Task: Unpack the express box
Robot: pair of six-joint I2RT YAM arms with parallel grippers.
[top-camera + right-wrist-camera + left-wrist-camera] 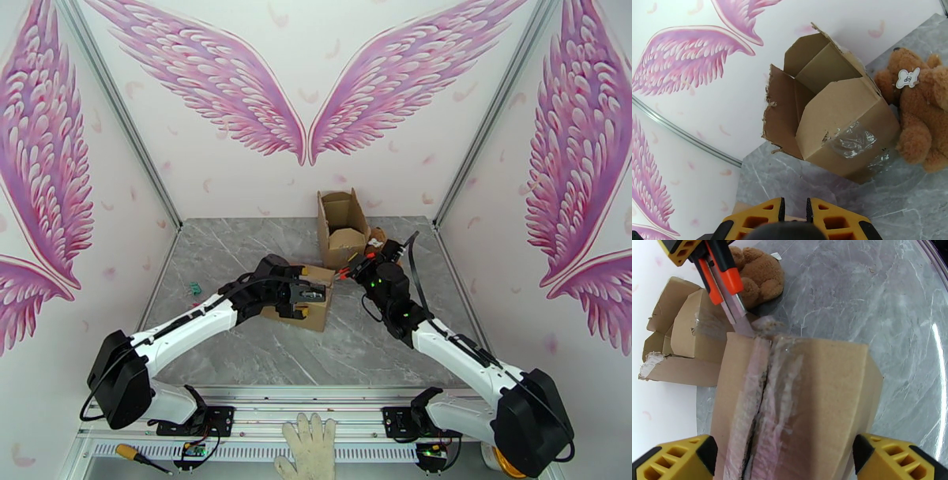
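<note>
Grey marble tabletop under pink-winged walls carries the work. Left pincer stands spread wide astride the near end of the taped box, its fingers close against the two sides; whether they press I cannot tell. Right pincer is pressed together on a utility knife, whose blade tip meets the far end of the taped seam. The box lies top up near the table's middle, just in front of an opened box and a teddy bear. Its long axis, and the seam along it, run from the left pincer toward the knife, which points back down that line. I judge the slitting step in hand: a dark split already shows along the tape. Next calls for a shallow finishing cut, the box braced, then parting the flaps.
</note>
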